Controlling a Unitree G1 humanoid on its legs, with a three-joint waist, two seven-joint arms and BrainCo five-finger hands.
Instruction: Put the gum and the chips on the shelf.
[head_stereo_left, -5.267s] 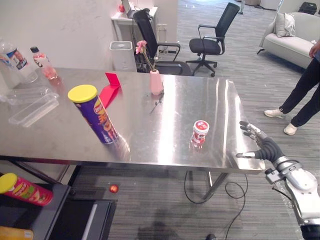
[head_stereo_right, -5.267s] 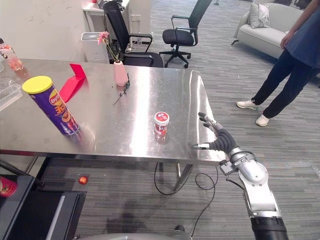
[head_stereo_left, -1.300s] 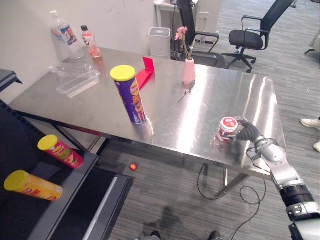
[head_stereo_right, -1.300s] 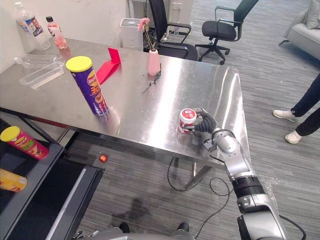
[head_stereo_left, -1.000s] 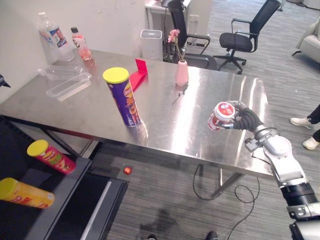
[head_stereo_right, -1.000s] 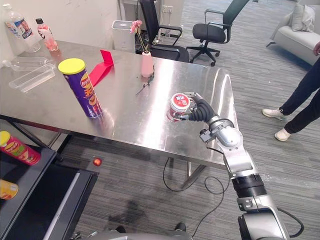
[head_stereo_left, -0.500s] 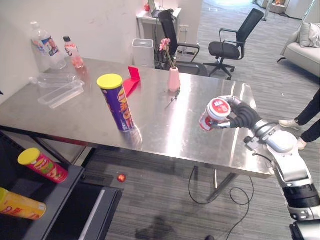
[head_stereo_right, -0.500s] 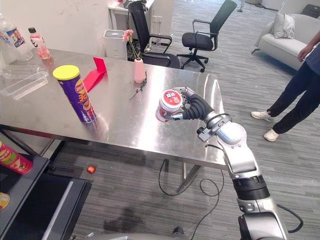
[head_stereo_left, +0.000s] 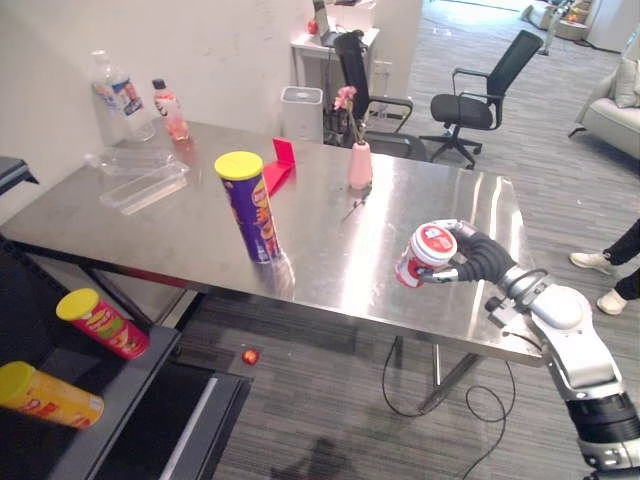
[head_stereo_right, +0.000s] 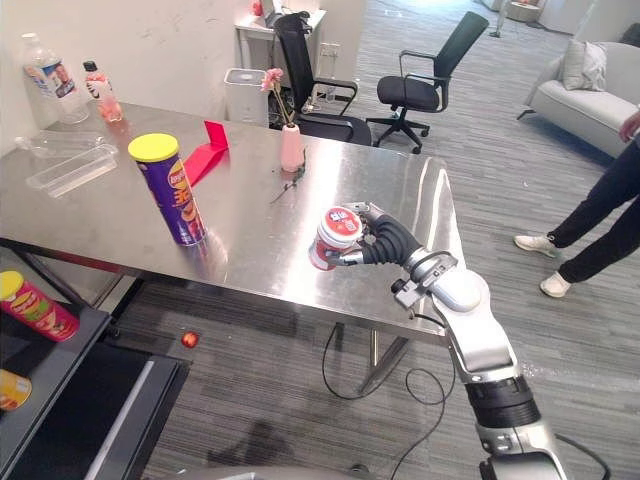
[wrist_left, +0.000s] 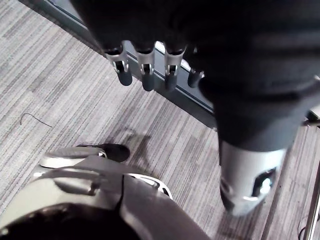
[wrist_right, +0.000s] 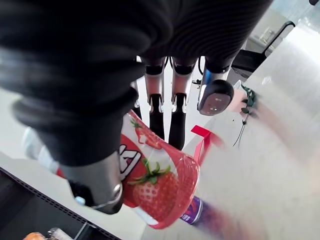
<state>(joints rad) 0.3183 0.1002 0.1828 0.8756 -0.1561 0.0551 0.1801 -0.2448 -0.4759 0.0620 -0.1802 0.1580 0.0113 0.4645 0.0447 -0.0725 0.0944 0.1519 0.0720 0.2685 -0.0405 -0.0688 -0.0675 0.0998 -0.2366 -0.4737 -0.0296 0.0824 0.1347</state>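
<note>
Fingers (head_stereo_left: 452, 231) of the right hand (head_stereo_left: 478, 257) are wrapped round the gum tub (head_stereo_left: 428, 254), thumb on the near side. The tub is red and white and held tilted over the near right part of the steel table (head_stereo_left: 330, 235).

Head views: the chips can (head_stereo_left: 250, 205), purple w/ a yellow lid, stands upright on the table, well apart from the tub on the robot's left. Further back are a pink vase (head_stereo_left: 359, 165) w/ a flower, a red card stand (head_stereo_left: 278, 170), clear plastic trays (head_stereo_left: 145, 185), a water bottle (head_stereo_left: 113, 92) and a pink drink bottle (head_stereo_left: 171, 108). The black shelf (head_stereo_left: 110, 375) sits low at the near left, beside the table. A red can (head_stereo_left: 100, 322) and a yellow can (head_stereo_left: 48, 395) stand upright on it. A person's leg (head_stereo_right: 600, 215) shows at far right.

Left wrist view: the left hand (wrist_left: 145, 70) hangs over grey carpet, fingers loose and apart, holding nothing.

Right wrist view: fingers and thumb clamp the gum tub, which has a strawberry print on its side. The red card stand shows past it.
</note>
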